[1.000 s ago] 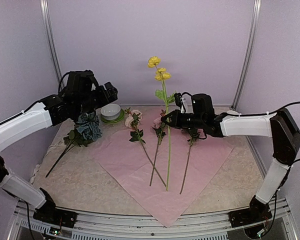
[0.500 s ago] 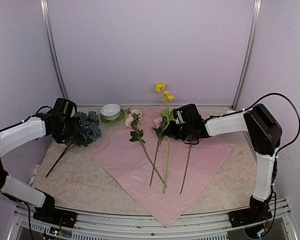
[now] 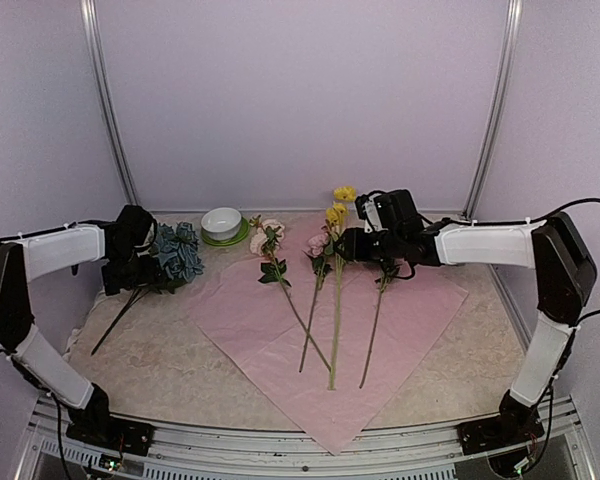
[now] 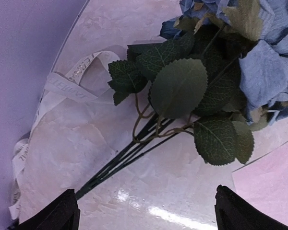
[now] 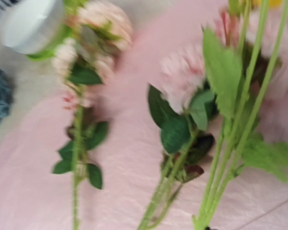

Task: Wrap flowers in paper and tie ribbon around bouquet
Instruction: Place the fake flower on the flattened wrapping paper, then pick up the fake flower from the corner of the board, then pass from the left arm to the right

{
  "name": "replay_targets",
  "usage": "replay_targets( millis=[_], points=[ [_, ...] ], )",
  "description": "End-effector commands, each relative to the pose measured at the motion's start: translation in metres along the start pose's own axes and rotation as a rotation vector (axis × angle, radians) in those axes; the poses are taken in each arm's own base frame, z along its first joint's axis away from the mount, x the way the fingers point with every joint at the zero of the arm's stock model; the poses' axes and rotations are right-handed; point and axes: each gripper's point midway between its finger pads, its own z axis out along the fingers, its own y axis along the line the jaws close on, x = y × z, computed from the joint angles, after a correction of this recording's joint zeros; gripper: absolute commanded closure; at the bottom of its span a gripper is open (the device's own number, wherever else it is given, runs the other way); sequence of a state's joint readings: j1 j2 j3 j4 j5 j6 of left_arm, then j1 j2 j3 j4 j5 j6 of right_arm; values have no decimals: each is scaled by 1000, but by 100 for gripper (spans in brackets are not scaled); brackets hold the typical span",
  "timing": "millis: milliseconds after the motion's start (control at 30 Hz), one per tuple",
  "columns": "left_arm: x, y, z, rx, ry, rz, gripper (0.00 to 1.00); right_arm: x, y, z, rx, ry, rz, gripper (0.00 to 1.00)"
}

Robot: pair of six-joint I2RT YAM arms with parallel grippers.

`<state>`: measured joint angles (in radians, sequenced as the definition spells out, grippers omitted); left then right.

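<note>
Left of centre in the top view, off the paper, the hydrangea bunch lies on the tabletop. Its head is at upper right near the bowl, stems slanting down-left. L arm is at it, R arm well apart across the sheet, so this pick looks like the L's.

Left gripper hangs just over the stems w/ jaws wide apart. Its fingertips sit in the bottom corners of the wrist view. The stem bundle runs diag. from lower left to upper right betw. them, leaves and blue head beyond. Long axis is skewed to the jaw line, not square, so it prob. needs a wrist turn before closing on the bare stems.

Ribbon loops at left of the wrist view, beside the stem ends.

Right gripper sits at the yellow stem, which lies lengthwise on the paper among the other stems. Jaw state there: can't tell, wrist view too blurred.
</note>
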<state>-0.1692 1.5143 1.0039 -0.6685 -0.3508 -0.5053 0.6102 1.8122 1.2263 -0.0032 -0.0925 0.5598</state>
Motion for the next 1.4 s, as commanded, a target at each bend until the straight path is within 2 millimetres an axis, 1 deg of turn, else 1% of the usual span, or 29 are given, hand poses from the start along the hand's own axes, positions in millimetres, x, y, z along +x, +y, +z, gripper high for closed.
replay_targets(
  millis=[0,67,133,200,233,267,300,367,433,467,533,633,733,800,867,900,933,967,1000,1100,1167,1233,1267,1300,1333,1367],
  points=[
    [15,23,17,-178,137,242,3,-5,9,-23,-38,-14,-74,47],
    [29,23,32,-194,213,323,1,-4,12,-25,-55,-12,-75,47],
    [38,17,45,-174,262,373,1,-3,13,-26,-62,-8,-73,47],
    [40,10,57,-156,293,403,3,-2,12,-27,-61,-8,-75,47],
    [38,11,62,-170,297,406,5,-2,12,-28,-59,-6,-75,47],
    [33,12,66,-188,292,403,10,-2,12,-29,-59,-6,-76,47],
    [27,14,68,-207,280,396,17,-2,12,-30,-60,-6,-76,47],
    [18,11,69,-209,258,382,37,-2,12,-32,-58,-7,-78,47],
    [18,2,68,-151,250,372,56,-1,11,-35,-53,-12,-78,47],
    [20,-3,68,-116,253,370,62,0,10,-36,-50,-15,-77,47],
    [25,-4,70,-101,258,383,72,-1,8,-37,-42,-21,-75,47],
    [23,0,69,-117,240,385,100,-1,10,-38,-50,-19,-76,47],
    [15,-4,60,-99,195,369,100,-1,11,-38,-55,-18,-76,47],
    [3,-6,49,-112,140,352,100,-1,11,-39,-56,-17,-74,47],
    [-16,-12,29,-129,43,340,100,-1,12,-40,-57,-16,-73,47],
    [-27,-19,16,-120,-22,342,100,-1,11,-41,-56,-15,-74,47],
    [-35,-34,-1,-86,-94,360,100,-2,12,-43,-55,-18,-75,47],
    [-45,-48,-23,-49,-173,364,100,-3,12,-44,-54,-21,-76,47],
    [-50,-60,-38,-5,-222,365,100,-4,13,-46,-54,-26,-78,47],
    [-69,-87,-86,147,-334,299,100,-9,17,-50,-68,-33,-82,47],
    [-75,-109,-125,292,-422,264,100,-12,26,-55,-106,-46,-96,47],
    [-76,-136,-174,473,-536,245,100,-15,43,-62,-185,-67,-134,47],
    [-77,-150,-205,580,-608,230,100,-17,59,-68,-249,-82,-181,46],
    [-73,-162,-233,687,-662,218,100,-17,77,-74,-321,-96,-231,43],
    [-65,-175,-258,794,-701,210,100,-15,99,-81,-405,-105,-284,39],
    [-58,-185,-281,892,-731,197,100,-15,121,-89,-486,-123,-330,31]
  ],
)
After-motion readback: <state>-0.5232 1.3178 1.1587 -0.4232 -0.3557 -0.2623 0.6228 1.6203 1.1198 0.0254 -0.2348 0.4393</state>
